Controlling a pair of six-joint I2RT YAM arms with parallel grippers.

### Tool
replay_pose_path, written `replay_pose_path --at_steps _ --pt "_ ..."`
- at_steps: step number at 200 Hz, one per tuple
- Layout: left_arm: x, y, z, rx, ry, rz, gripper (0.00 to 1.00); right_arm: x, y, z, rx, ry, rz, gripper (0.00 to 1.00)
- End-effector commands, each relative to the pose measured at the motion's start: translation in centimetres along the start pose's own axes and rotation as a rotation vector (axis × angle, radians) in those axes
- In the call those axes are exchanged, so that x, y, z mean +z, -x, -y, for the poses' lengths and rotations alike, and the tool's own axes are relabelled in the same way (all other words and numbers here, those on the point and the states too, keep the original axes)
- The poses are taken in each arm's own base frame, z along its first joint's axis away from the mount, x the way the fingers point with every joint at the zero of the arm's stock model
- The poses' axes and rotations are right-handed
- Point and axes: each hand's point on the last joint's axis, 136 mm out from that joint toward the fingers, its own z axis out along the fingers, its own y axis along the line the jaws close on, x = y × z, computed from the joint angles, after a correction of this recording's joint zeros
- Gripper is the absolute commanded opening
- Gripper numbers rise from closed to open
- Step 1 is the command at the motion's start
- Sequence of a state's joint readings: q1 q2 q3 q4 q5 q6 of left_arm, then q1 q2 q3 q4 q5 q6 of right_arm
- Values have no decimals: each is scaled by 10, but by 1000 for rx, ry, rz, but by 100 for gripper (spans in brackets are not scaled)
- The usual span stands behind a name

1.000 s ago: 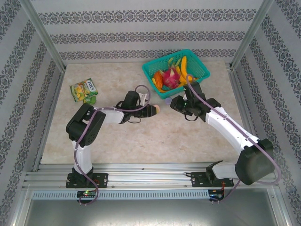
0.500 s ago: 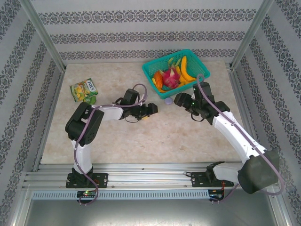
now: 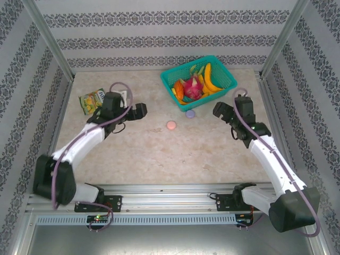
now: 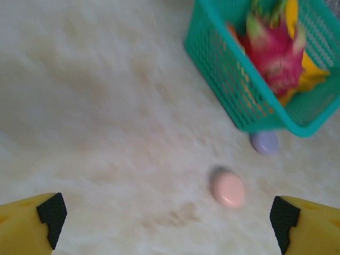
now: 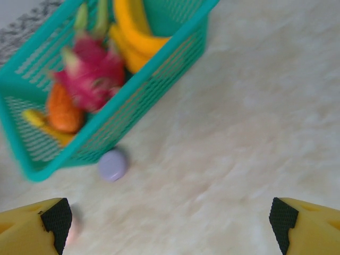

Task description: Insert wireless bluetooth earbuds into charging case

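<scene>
**Top external view.** On the marble-patterned table [image 3: 133, 154] the pink charging case [image 3: 171, 125] lies flat near the centre. The purple charging case [image 3: 190, 113] lies at its 1 o'clock, near it but not touching. The purple case sits just off the near corner of the teal basket [image 3: 225, 75], which stands at the table's 1 o'clock and holds a dragon fruit [image 3: 193, 86] and bananas [image 3: 211, 81]. Both cases are closed, so their insides are hidden. A green snack packet [image 3: 94, 101] lies at 10 o'clock. The left gripper [image 3: 142, 110] is at 9 o'clock of the pink case, well apart from it. The right gripper [image 3: 217, 110] is at 3 o'clock of the purple case, also apart.

**Left wrist view.** The left gripper [image 4: 166, 218] has its yellow fingers [image 4: 32, 223] spread to the two bottom corners, with nothing between them. The pink charging case [image 4: 228, 187] rests on the table at 1 o'clock of the gap. The purple charging case [image 4: 264, 142] lies beyond it, right against the foot of the basket [image 4: 228, 85].

**Right wrist view.** The right gripper [image 5: 167, 218] is likewise spread wide and holds nothing. The purple charging case [image 5: 112, 164] lies at 11 o'clock of the gap, touching or just beside the basket [image 5: 138, 106] wall. The dragon fruit [image 5: 90, 79] and a banana [image 5: 133, 32] show inside.
</scene>
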State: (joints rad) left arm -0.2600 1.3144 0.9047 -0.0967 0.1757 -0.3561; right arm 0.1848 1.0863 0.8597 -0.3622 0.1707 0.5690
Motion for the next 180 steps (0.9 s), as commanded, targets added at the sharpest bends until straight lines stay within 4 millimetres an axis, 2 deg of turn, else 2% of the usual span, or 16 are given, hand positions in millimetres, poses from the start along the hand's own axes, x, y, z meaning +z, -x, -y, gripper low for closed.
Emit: replay_pose_path --at_steps 1,23,52,61,81,95,102,116,127,132,143,148,152,180 --pt "-24 15 -56 301 311 197 100 9 19 42 -124 -194 220 98" --pt "-34 11 -79 374 389 286 100 25 11 58 -229 -266 249 98" --pt "-24 -6 -105 370 441 313 100 47 -4 73 -296 -309 283 97" --pt "-17 -17 -115 375 460 302 100 53 -8 74 -318 -303 297 97" --pt "-6 -32 -127 364 459 340 100 65 -11 72 -369 -273 353 98" --pt "5 -40 -134 349 443 337 100 67 -6 52 -449 -172 404 98" --pt "11 -41 -137 347 436 336 100 69 -3 49 -449 -149 448 97" --pt "14 -45 -151 273 415 298 100 79 -16 50 -431 -65 459 98" --pt "20 -52 -151 271 351 315 100 86 -24 54 -427 -42 461 98" --pt "22 -48 -149 278 330 337 100 87 -24 52 -427 -28 469 98" --pt "28 -52 -149 269 308 257 100 97 -24 49 -434 -5 421 98" --pt "30 -50 -151 258 300 254 100 100 -27 55 -420 -26 379 98" --pt "30 -49 -153 244 293 265 100 102 -17 55 -396 -32 376 98" --pt "30 -50 -158 222 296 245 100 99 -15 57 -388 -40 388 98"
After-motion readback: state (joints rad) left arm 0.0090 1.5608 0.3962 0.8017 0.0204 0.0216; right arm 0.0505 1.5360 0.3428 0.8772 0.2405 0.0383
